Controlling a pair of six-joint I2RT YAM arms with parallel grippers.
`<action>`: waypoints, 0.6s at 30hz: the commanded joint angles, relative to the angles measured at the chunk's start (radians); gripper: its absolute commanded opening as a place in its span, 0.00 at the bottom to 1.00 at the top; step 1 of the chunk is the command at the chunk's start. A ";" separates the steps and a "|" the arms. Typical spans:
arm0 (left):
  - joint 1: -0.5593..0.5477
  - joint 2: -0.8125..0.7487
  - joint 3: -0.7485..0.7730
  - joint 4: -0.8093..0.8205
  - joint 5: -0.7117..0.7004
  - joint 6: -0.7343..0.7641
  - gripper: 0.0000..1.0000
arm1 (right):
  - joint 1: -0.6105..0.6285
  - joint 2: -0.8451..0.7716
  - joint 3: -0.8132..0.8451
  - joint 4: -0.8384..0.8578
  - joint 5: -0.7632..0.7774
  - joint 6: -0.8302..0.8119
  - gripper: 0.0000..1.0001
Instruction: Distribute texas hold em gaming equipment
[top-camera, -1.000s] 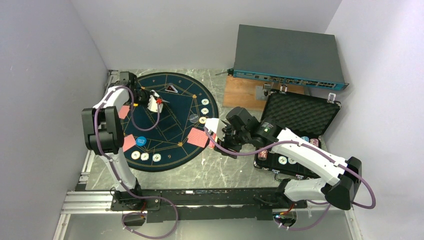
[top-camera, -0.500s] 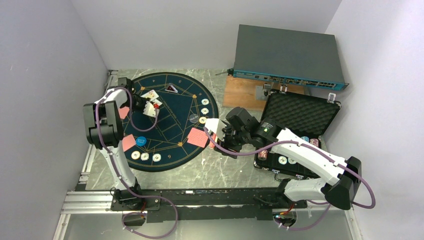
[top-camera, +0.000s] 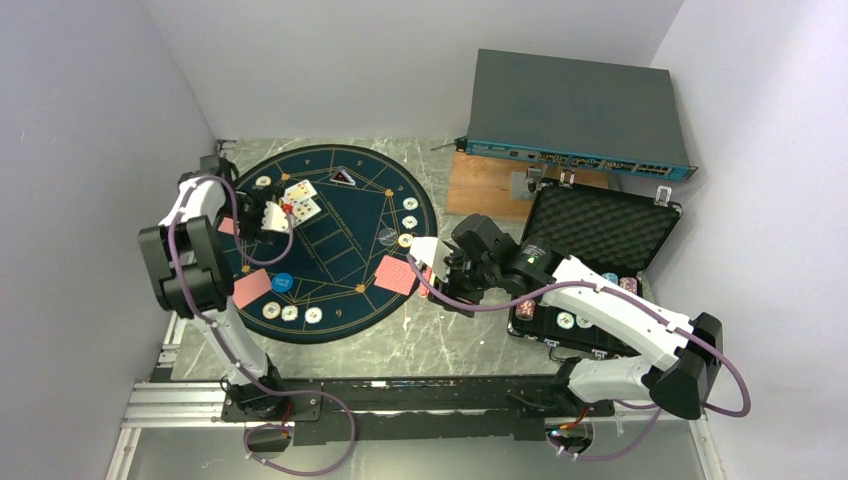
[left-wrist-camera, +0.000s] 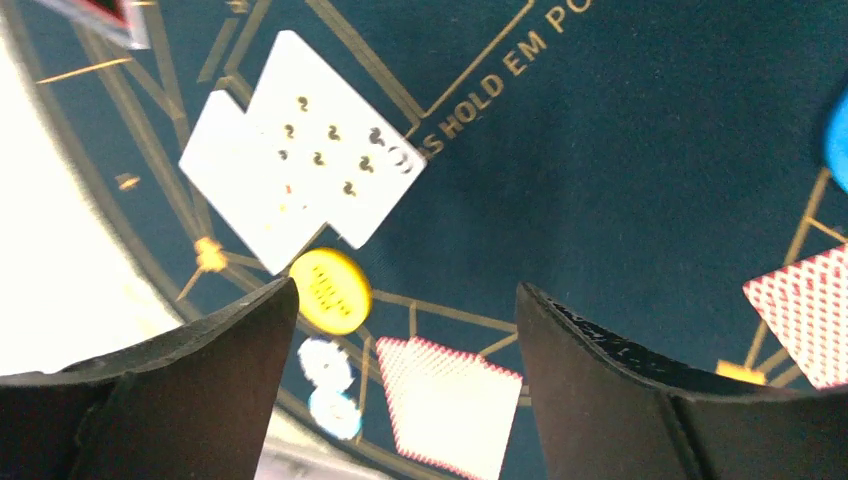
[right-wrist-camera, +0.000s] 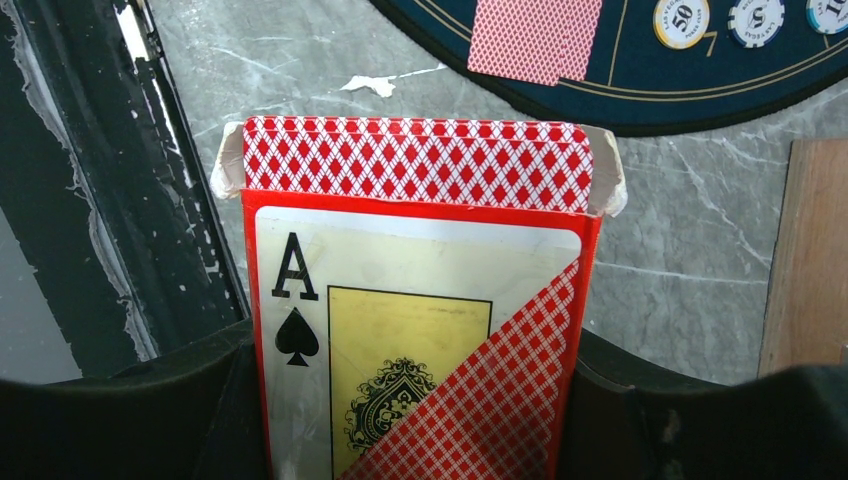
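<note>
Playing cards (left-wrist-camera: 300, 165) lie face up and overlapping near the far-left rim of the mat (top-camera: 340, 250), with a yellow disc (left-wrist-camera: 330, 290) just beside them and a red-backed card (left-wrist-camera: 447, 405) face down nearer the edge. Whitish chips (top-camera: 409, 222) sit in short rows along the mat's right and near rims, a blue disc (top-camera: 282, 283) by the near row. Just left of the face-up pair hangs the left gripper (left-wrist-camera: 405, 300), jaws wide and empty. Just off the mat's right edge, the right gripper (right-wrist-camera: 412, 390) clamps the card box (right-wrist-camera: 415, 330), flap open, deck (right-wrist-camera: 415, 160) showing. Further right the case (top-camera: 600, 230) stands open, more chips inside. The next deal likely calls for the box held steady and tilted toward the left arm, so one top card is pinched by its edge without dragging its neighbours.
</note>
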 joint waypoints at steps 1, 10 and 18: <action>0.004 -0.215 0.035 -0.152 0.188 0.265 0.91 | -0.003 -0.023 0.007 0.054 0.007 -0.002 0.00; -0.170 -0.484 0.031 -0.039 0.405 -1.467 1.00 | -0.003 -0.014 0.033 0.091 0.009 -0.005 0.00; -0.481 -0.724 -0.445 0.745 0.405 -2.527 1.00 | 0.000 0.014 0.063 0.090 -0.004 0.006 0.00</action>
